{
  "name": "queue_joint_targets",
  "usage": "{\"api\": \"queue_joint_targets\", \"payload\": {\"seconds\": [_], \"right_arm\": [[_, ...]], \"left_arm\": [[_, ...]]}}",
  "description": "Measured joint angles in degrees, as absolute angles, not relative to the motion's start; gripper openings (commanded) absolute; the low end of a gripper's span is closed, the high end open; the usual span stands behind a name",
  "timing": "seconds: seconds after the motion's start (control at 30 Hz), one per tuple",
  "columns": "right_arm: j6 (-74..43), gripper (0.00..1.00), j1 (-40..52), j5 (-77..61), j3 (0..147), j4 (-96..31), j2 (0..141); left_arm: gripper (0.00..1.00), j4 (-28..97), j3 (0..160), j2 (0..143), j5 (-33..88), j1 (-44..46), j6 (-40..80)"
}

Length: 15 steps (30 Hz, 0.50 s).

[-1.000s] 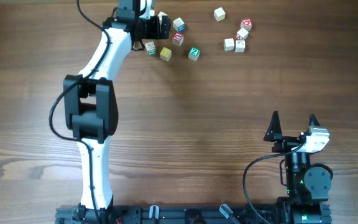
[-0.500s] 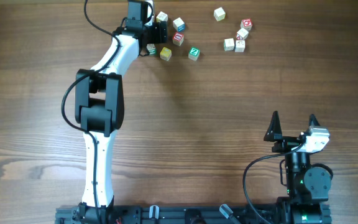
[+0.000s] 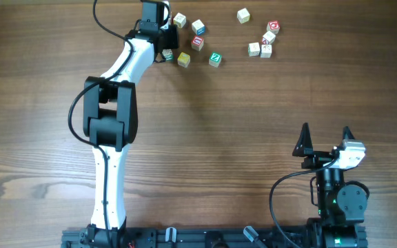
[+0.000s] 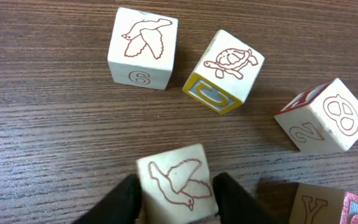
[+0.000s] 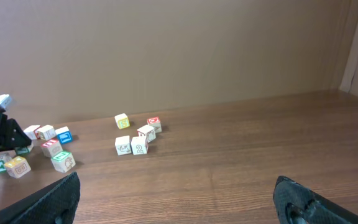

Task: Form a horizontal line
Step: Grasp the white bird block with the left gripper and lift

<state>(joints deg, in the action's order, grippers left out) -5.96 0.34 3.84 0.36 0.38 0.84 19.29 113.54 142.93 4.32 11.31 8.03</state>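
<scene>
Small wooden cubes lie scattered at the far side of the table; a horizontal line of them is not in view. My left gripper (image 3: 172,34) (image 4: 178,202) is down among the left group, shut on a pale cube with a red bird outline (image 4: 176,183), both black fingers (image 4: 124,200) against its sides. The overhead view hides that cube under the gripper. Just beyond it lie a bird cube marked 6 (image 4: 142,48), a turtle cube (image 4: 224,71) and a cube marked 8 (image 4: 319,115). My right gripper (image 3: 324,138) (image 5: 176,190) hangs open and empty near the front right.
A second cluster of cubes (image 3: 264,43) (image 5: 138,140) lies at the far right, with one lone cube (image 3: 243,15) behind it. A green-trimmed cube (image 3: 215,58) and a yellow one (image 3: 183,59) sit near the left group. A Y cube (image 4: 316,205) lies right of the left fingers.
The left arm swung slightly and settled over the left group, and its jaws closed in from wide open onto the bird cube. The right arm has not moved.
</scene>
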Motion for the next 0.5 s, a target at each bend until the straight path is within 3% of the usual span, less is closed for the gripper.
{"api": "queue_joint_targets", "payload": {"seconds": [0.17, 0.5], "right_arm": [[-5.96, 1.0, 0.34, 3.84, 0.34, 0.38, 0.84], [-5.96, 1.0, 0.34, 3.84, 0.34, 0.38, 0.84]], "left_arm": [[0.27, 19.25, 113.54, 142.93, 4.32, 11.31, 8.03], [0.29, 21.39, 113.56, 141.75, 2.13, 11.49, 8.05]]}}
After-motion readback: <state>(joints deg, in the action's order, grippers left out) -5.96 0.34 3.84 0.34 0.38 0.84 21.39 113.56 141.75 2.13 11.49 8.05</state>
